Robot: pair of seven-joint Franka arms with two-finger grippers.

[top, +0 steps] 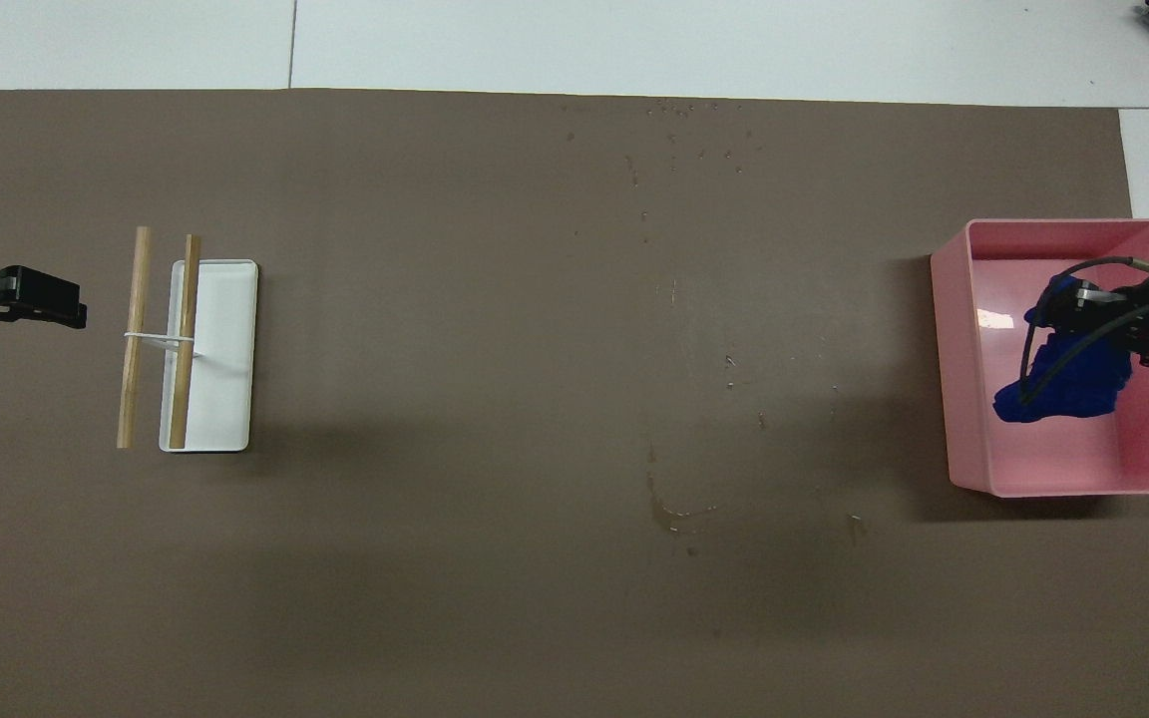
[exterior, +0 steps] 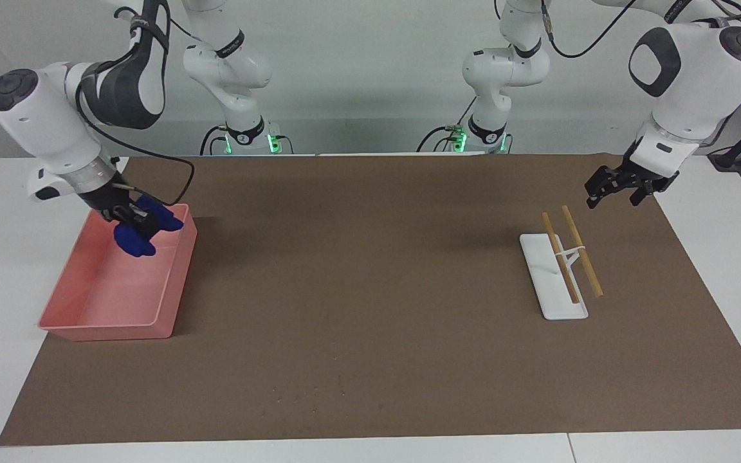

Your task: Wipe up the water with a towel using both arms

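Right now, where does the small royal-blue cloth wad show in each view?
Facing view: royal-blue cloth wad, held by the shut right gripper, over the pink plastic tray at picture left.
Overhead view: the wad over the same tray, at picture right.
Shared landmark: the pink tray.

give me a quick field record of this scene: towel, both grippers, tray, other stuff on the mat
towel: blue wad, held above the pink tray's inside
right gripper: shut on the towel, over the pink tray
left gripper: open, holding nothing, waiting over the mat's edge near the sticks
pink tray: at the right arm's end of the table
white tray: at the left arm's end
sticks: two wooden sticks tied together, one lying across the white tray
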